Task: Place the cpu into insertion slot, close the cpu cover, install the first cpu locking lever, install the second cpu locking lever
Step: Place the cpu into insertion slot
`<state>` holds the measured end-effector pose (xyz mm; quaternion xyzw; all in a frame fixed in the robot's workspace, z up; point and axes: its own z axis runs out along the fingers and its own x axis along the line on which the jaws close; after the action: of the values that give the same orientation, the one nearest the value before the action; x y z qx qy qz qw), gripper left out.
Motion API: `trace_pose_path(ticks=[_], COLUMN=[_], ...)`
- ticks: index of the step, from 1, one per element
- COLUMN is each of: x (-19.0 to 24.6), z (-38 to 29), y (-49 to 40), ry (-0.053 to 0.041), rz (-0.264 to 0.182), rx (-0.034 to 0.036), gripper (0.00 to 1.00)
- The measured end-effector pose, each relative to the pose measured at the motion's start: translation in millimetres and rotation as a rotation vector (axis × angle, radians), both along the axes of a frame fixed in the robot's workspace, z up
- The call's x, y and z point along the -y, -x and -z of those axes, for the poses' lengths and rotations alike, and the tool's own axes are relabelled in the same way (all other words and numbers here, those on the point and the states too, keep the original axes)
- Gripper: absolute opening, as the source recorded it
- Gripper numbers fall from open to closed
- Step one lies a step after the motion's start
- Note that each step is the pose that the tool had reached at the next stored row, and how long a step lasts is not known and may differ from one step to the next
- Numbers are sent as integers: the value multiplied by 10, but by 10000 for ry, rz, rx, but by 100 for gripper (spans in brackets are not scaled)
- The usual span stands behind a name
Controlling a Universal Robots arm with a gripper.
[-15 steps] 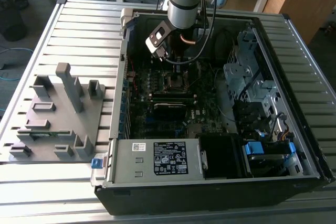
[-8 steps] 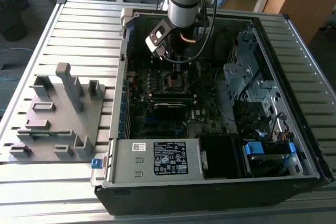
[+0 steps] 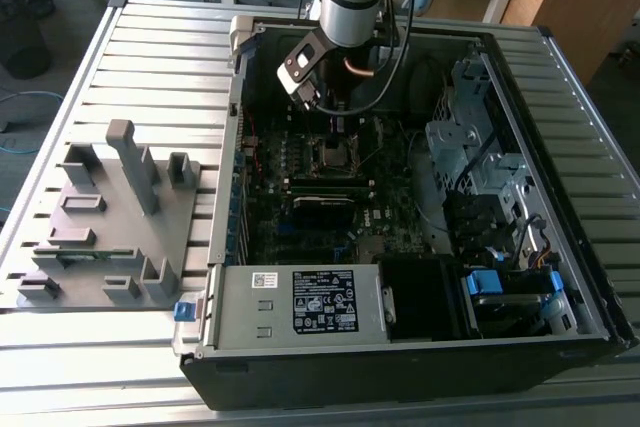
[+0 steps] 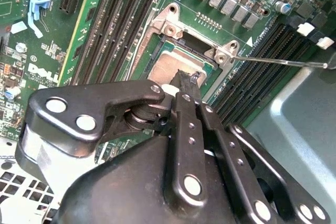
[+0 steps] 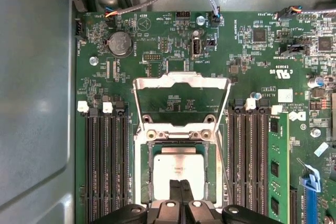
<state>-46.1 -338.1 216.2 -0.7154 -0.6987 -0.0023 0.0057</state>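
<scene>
The cpu (image 5: 178,166) lay flat inside the insertion slot (image 5: 147,179), its dull metal top facing up and its edges parallel to the socket rim as far as both wrist views showed. The gripper (image 5: 181,183) stood directly over the chip with its jaws pressed together and nothing between them. In the second wrist view the joined tips appeared to touch the chip's top near one edge (contact could not be confirmed). The cpu cover (image 5: 181,80) stood raised on its hinge beyond the socket, and a thin locking lever (image 4: 278,62) lay swung out to one side, so neither was engaged. The step in hand was judged to be seating: pressure should be light and square to the board, and no corner should ride on the rim. Memory slots (image 5: 105,166) flanked the socket on the motherboard (image 5: 252,66), which sat inside the open computer case (image 3: 400,367) on the slatted worktop (image 3: 160,57).
</scene>
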Motion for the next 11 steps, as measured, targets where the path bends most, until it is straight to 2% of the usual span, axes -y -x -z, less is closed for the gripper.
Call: trace_pose_path(ticks=[11], x=[0], z=[-10], y=[-62], ry=[3], rz=[0], rx=[-2], gripper=[10])
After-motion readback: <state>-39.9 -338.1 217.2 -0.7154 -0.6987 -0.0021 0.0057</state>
